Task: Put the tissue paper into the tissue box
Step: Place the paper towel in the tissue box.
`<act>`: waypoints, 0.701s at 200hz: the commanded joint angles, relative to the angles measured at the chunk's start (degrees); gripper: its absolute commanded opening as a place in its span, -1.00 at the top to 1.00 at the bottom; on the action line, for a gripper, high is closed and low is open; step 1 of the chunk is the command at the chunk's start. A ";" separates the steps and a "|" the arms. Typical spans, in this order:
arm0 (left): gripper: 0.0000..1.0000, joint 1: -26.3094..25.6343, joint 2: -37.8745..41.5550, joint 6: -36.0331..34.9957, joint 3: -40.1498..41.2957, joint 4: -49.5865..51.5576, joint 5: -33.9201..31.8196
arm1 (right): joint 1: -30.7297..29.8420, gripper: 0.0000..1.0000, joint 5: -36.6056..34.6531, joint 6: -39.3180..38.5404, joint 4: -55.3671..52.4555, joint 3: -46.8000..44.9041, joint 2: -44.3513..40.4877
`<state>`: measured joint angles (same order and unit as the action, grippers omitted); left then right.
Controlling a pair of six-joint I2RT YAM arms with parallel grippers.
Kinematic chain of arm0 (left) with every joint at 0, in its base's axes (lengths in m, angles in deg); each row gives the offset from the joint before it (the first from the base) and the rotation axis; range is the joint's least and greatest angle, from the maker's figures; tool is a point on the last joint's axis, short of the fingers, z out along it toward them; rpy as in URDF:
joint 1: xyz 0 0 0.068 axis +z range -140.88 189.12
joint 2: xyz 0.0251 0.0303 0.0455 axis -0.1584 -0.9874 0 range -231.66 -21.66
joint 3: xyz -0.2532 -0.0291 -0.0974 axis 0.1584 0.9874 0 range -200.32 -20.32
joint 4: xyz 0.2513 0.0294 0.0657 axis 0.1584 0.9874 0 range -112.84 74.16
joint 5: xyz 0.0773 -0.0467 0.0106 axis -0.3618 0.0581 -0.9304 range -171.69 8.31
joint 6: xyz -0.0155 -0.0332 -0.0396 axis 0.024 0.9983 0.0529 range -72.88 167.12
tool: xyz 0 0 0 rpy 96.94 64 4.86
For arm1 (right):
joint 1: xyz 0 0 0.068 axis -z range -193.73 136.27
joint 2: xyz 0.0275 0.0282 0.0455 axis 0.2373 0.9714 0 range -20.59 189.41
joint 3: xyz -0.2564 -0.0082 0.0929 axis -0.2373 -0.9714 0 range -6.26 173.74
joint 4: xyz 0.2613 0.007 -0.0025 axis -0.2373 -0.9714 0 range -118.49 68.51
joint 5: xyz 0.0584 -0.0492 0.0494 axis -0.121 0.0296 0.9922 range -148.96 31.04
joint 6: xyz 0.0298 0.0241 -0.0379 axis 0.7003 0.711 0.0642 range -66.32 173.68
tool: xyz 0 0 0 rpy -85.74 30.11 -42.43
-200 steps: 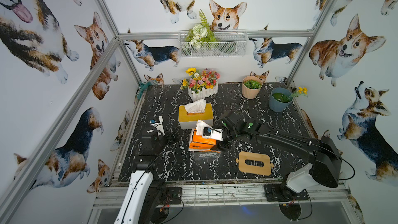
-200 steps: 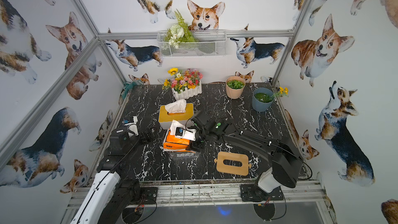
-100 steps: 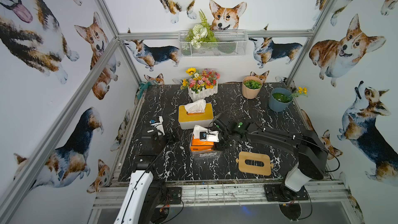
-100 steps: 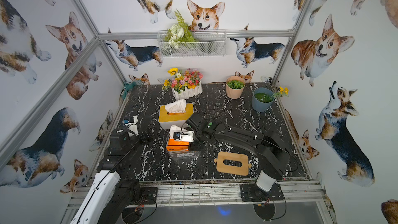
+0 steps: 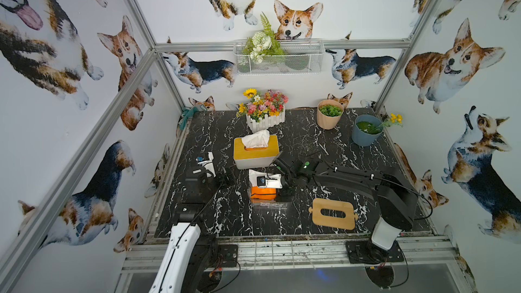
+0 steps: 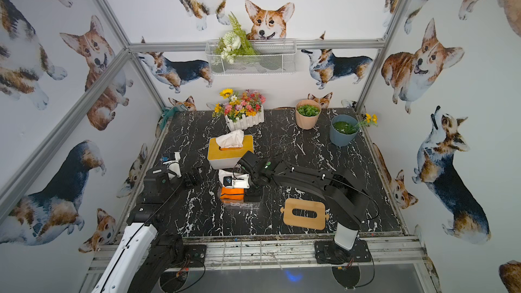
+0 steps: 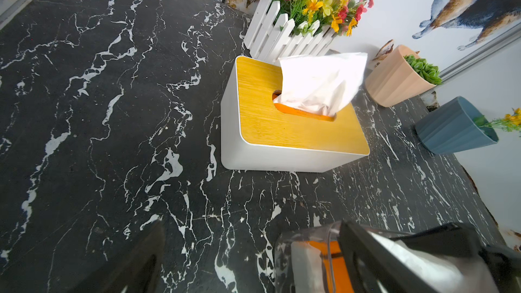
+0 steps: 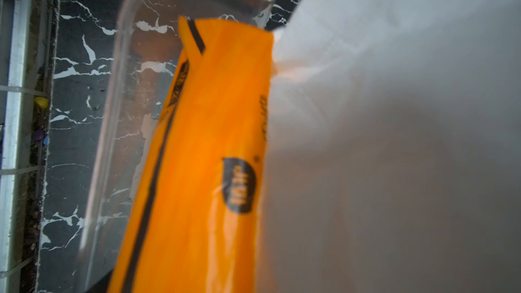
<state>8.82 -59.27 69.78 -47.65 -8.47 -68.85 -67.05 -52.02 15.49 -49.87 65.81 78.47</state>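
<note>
- Left gripper (image 7: 251, 229): jaws spread wide and empty, with both fingers (image 7: 141, 260) over bare marble and touching nothing.
- Left arm (image 5: 194, 184): folded low near the left edge of the table (image 5: 231, 221), with the gripper pointing toward the middle. Open marble lay on its near side.
- White box (image 5: 255, 162) with a yellow wooden top: stood behind the centre, just in front of the flower planter (image 5: 265, 121). A tissue rose from its slot.
- Tissue paper (image 5: 263, 193): an orange pack with a white sheet pulled out. It sat in the clear tissue box (image 5: 269, 206), its upper part above the rim.
- Right gripper (image 5: 282, 193): down at the pack's right side. Its jaws were wide apart, not gripping; pack and sheet filled the wrist view.
- Wooden lid (image 5: 332, 214): lay flat to the right of the tissue box, apart from it.
- Right arm (image 5: 352, 177): stretched low from the front right corner to the centre, passing behind the lid.
- Beige pot (image 5: 328, 119) and blue pot (image 5: 365, 136): stood at the back right, well apart from both arms.
</note>
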 commanded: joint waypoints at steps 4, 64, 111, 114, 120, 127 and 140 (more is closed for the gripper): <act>-1.00 0.12 -0.08 -0.42 -0.09 -1.17 0.21 | -0.10 -0.99 -2.82 -0.59 -0.82 0.26 -2.19; -1.00 0.05 -0.15 -0.42 -0.09 -1.21 0.27 | -0.03 -0.99 -1.84 -1.00 -2.50 2.62 -10.79; -1.00 0.10 -0.09 -0.41 -0.09 -1.18 0.17 | 0.04 -0.99 4.83 2.65 -1.33 5.57 -15.07; -1.00 0.05 -0.04 -0.42 -0.09 -1.19 0.23 | 0.06 -0.99 4.79 3.13 -1.02 5.66 -15.14; -1.00 0.12 -0.10 -0.38 -0.09 -1.14 0.17 | 0.23 -0.99 4.84 4.10 -0.61 5.74 -15.43; -0.99 0.12 -0.05 -0.36 -0.09 -1.15 0.24 | 0.46 -0.99 4.91 5.45 -0.17 5.93 -15.63; -1.00 0.05 -0.03 -0.38 -0.09 -1.18 0.19 | 1.55 -0.99 5.74 9.07 0.46 6.15 -16.07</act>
<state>8.82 -59.37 69.78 -47.65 -8.47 -68.81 -66.65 -48.88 18.02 -51.33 71.23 63.22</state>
